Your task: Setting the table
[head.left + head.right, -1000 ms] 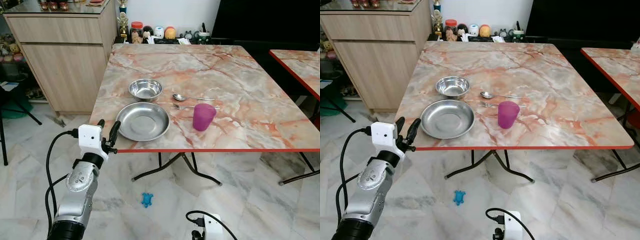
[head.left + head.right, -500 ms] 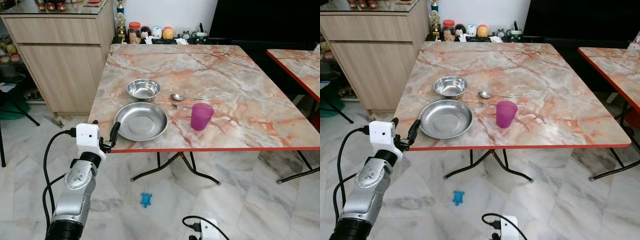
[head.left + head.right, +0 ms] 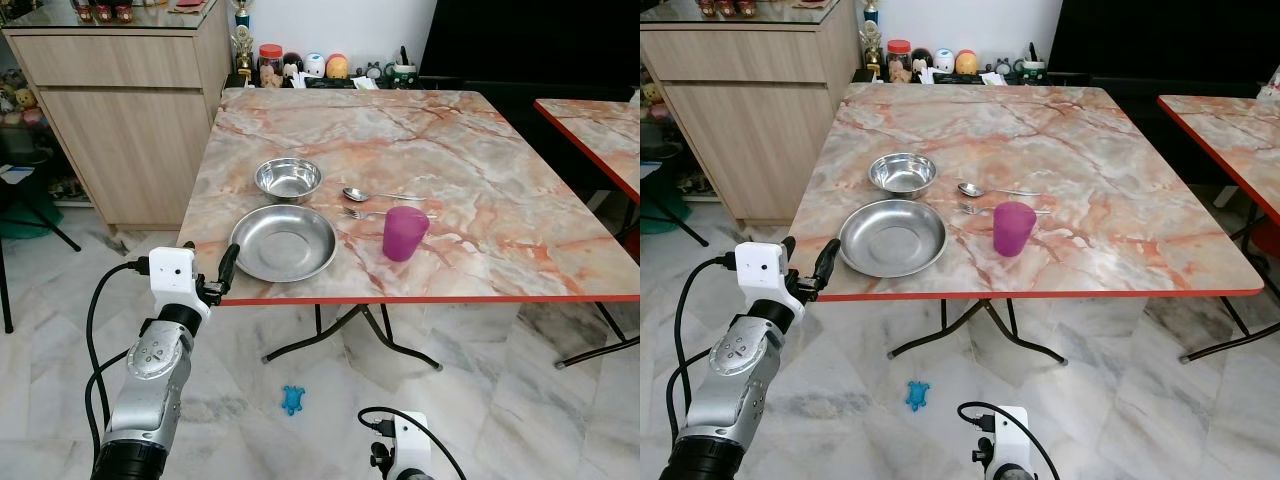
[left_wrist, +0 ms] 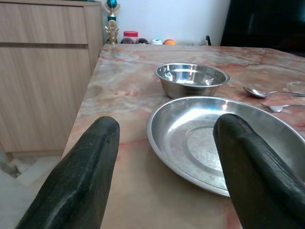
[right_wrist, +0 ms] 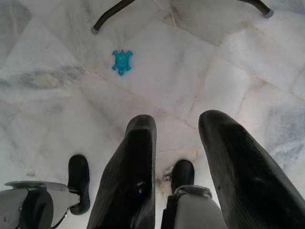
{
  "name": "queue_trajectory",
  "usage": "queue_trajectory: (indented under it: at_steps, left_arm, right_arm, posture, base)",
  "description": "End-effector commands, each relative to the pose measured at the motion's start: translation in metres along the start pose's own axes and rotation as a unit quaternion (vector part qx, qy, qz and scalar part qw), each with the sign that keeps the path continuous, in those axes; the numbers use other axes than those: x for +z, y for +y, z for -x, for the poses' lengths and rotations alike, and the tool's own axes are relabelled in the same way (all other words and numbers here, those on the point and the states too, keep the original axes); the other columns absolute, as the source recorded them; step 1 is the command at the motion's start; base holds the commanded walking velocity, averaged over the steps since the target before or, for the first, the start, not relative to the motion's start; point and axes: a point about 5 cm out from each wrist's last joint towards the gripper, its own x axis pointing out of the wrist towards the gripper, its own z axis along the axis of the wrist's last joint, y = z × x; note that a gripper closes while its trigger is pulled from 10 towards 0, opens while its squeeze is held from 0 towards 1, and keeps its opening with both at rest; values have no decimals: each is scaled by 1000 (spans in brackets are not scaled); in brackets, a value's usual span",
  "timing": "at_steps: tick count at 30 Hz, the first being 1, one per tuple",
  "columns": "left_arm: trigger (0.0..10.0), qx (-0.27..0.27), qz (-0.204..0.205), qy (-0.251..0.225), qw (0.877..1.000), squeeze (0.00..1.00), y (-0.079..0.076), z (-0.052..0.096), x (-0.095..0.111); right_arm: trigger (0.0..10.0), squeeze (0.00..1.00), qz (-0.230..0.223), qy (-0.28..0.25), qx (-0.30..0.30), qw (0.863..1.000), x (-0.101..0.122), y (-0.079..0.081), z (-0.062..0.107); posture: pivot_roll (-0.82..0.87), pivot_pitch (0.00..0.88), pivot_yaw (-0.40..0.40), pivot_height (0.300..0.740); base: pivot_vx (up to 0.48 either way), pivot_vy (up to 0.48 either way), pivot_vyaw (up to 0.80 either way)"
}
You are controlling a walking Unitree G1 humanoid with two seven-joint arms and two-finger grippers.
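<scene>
Where marble table ends: left pincer, spread, by plate.

A small blue turtle toy lies on the marble floor under the surface. A wooden cabinet stands beside it, with jars and figurines lined along the wall behind.
</scene>
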Motion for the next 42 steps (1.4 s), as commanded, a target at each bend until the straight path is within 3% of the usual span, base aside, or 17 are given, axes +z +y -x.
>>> queue_trajectory:
  at_steps: [1,8,23,29,34,42]
  left_arm:
    - [10000,-7,-1,-15,1000,0,-1,-3,9]
    - [10000,-11,3,-16,1000,0,-3,-4,9]
    - [10000,-5,-10,-20,1000,0,8,-10,14]
    - [10000,-7,-11,-22,1000,0,9,-11,14]
    - [10000,-13,-16,-24,999,0,7,-13,16]
    - [10000,-57,40,-2,998,0,0,-18,16]
  right_arm:
    - [10000,0,-1,-7,-11,1000,7,-14,-1]
    - [10000,0,-2,-19,-13,1000,20,-20,-3]
    - [10000,0,21,-33,-8,999,33,1,-6]
    - [10000,0,0,-44,-9,999,50,0,-9]
    - [10000,0,0,-40,-16,999,42,-11,-7]
    - [10000,0,-3,-11,-22,1000,7,-20,0]
  posture:
    - [147,0,-60,740]
    - [147,0,-57,740]
    - [149,0,-53,740]
    - [151,0,-51,740]
    - [153,0,-51,740]
    - [158,0,-50,740]
  base:
    - [0,0,0]
    - [0,0,0]
    - [282,0,116]
    - [285,0,400]
    - [53,0,0]
    - [0,0,0]
